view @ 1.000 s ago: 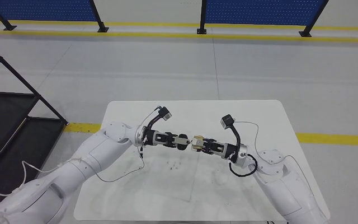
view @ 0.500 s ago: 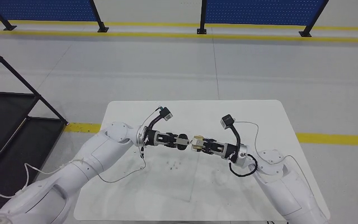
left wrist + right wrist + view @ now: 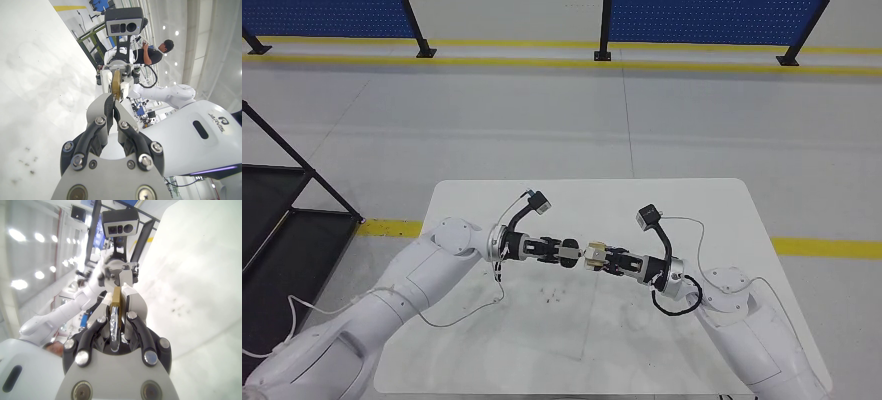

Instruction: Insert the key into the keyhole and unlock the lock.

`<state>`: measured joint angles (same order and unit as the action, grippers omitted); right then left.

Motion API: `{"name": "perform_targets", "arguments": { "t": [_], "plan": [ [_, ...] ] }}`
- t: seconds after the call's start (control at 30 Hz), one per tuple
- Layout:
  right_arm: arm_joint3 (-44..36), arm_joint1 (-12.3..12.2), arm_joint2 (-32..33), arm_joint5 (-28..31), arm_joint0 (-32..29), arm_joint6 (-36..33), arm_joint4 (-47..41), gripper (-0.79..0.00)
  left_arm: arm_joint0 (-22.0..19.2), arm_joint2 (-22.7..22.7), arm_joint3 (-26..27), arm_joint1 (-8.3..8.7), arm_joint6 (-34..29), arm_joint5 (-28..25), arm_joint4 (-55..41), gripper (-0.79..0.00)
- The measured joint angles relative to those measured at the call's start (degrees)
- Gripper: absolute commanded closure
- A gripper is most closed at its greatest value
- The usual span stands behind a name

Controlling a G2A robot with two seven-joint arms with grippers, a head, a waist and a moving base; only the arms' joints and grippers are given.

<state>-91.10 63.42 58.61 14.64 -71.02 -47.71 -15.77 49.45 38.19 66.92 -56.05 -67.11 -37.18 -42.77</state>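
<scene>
1. Far to the left of the lock, off the edge of the white table, a black rack stands on the floor, well apart from both arms.
2. Beyond the lock, across the open floor, blue barriers stand along a yellow line.
3. Under the lock and slightly to its left, a small scatter of dark specks lies on the tabletop. The lock itself is held up over the middle of the table.
4. Just left of the lock, the left gripper is clenched, its black pads pressed almost together on the key, of which a thin metal sliver shows. The key's tip meets the end face of the lock; how deep it sits I cannot tell.
5. The lock's brass body points its end face at the left gripper, while its silver shackle runs back toward the right gripper's palm.
6. Just right of the lock, the right gripper is clamped on the brass body, one white fingertip on each flat side. The two grippers face each other tip to tip across the lock.
</scene>
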Motion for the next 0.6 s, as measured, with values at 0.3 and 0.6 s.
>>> {"name": "perform_targets", "arguments": {
  "t": [0.3,0.6],
  "plan": [
    [0.0,0.0,0.0,0.0,0.0,0.0,0.0,0.000,0.6,1.4,0.4,-0.56,-0.7,0.7,0.3,0.000],
    [0.0,0.0,0.0,0.0,0.0,0.0,0.0,0.000,1.2,2.7,0.7,-0.89,0.0,0.0,3.2,0.000]
  ]
}}
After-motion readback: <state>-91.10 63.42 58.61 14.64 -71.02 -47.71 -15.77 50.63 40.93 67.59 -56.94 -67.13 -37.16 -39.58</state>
